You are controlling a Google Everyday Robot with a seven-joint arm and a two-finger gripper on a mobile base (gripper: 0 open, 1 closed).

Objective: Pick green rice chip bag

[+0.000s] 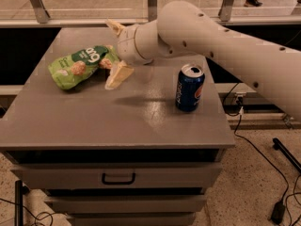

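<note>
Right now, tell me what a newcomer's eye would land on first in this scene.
The big white arm stretched across from the right of the view stands out first. Its hand is open at the end of the green rice chip bag, which lies on the grey cabinet top. Next is the blue soda can, upright toward the right, apart from the bag.

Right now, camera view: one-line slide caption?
Open gripper at the green rice chip bag on a grey cabinet, blue soda can apart.

gripper (109, 54) covering green rice chip bag (77, 66) end
</note>
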